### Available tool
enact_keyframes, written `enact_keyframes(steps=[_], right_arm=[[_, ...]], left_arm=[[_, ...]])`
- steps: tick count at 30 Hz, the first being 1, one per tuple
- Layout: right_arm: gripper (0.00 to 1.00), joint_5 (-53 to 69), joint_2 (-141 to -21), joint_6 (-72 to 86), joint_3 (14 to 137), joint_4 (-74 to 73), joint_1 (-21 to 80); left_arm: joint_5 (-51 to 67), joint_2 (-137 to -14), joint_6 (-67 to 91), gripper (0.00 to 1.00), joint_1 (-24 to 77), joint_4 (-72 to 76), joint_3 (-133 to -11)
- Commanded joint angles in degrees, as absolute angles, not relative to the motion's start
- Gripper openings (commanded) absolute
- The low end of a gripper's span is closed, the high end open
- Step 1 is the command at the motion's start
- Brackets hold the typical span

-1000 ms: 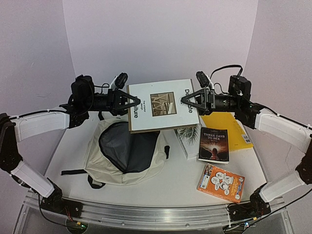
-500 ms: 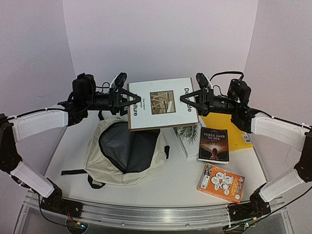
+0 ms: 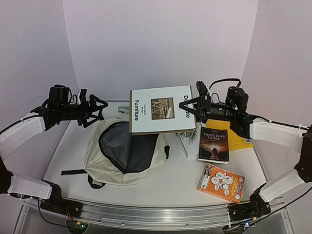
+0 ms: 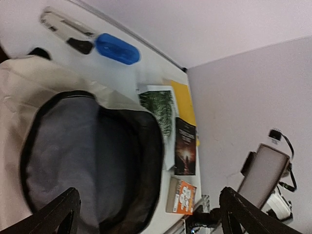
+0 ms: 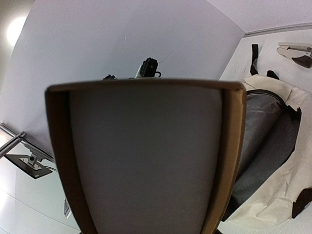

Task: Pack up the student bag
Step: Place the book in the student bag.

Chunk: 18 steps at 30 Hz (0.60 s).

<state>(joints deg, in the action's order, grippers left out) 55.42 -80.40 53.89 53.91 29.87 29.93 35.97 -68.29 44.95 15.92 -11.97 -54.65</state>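
Cream student bag (image 3: 100,152), dark grey lining; white book (image 3: 157,125), black lettering.

The white book (image 3: 161,109) reads "Furniture"; the dark book (image 3: 213,145) reads "THREE DAYS TO SEE".

A: Top cam: high up at the robot's back, facing the wall (image 3: 161,44).
B: Left wrist: tilted, over the student bag (image 4: 92,161). Right wrist: right up against a book (image 5: 146,161). Student bag in all 3.
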Motion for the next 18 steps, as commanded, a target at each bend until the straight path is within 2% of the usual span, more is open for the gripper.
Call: enact_keyframes(steps=[1,5,11,18], right_arm=[[0.32,51.90,-77.52,52.14,53.53,29.58,30.33],[0.32,49.30,-78.31,50.38,53.94,23.89,30.38],[0.33,45.76,-81.05,51.39,53.05,21.55,31.38],[0.29,43.05,-85.28,54.35,53.65,19.43,32.13]], left_arm=[[28.79,-66.63,41.71,1.00,10.78,-21.38,-49.01],[32.13,-69.64,43.50,0.96,8.17,-18.97,-44.25],[35.37,-72.87,44.14,0.85,8.17,-16.43,-42.77],[38.39,-77.53,45.40,0.74,8.16,-12.23,-41.55]])
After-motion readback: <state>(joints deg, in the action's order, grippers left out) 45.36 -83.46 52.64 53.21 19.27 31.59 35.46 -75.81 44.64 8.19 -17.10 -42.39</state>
